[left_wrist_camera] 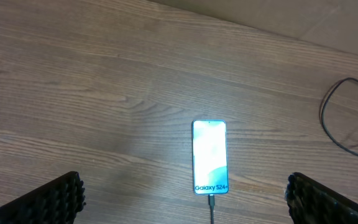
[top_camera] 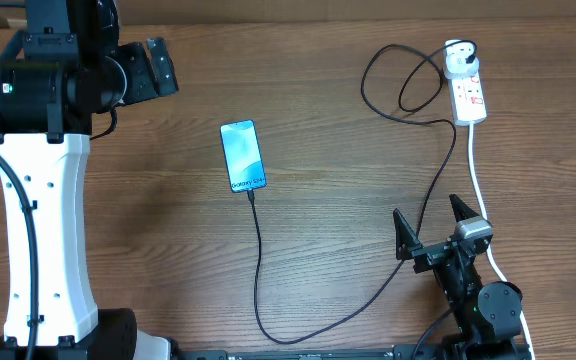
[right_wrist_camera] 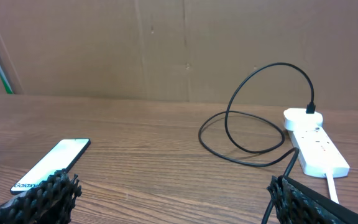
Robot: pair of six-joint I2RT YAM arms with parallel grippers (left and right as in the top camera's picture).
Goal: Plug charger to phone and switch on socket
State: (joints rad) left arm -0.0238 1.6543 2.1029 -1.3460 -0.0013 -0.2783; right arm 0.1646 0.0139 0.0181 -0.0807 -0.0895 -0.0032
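Observation:
The phone [top_camera: 243, 156] lies flat mid-table with its cyan screen lit; it also shows in the left wrist view [left_wrist_camera: 210, 157] and the right wrist view [right_wrist_camera: 51, 163]. The black charger cable [top_camera: 260, 265] has its tip in the phone's near end, loops along the front and runs up to a white plug [top_camera: 461, 52] seated in the white socket strip [top_camera: 469, 90], also in the right wrist view [right_wrist_camera: 316, 148]. My left gripper [left_wrist_camera: 185, 199] is open and empty, high at the back left. My right gripper [top_camera: 431, 225] is open and empty near the front right.
The socket's white cord [top_camera: 479, 195] runs down the right side beside my right arm. The charger cable coils in loops [top_camera: 403, 85] left of the socket. A cardboard wall [right_wrist_camera: 166, 50] stands behind the table.

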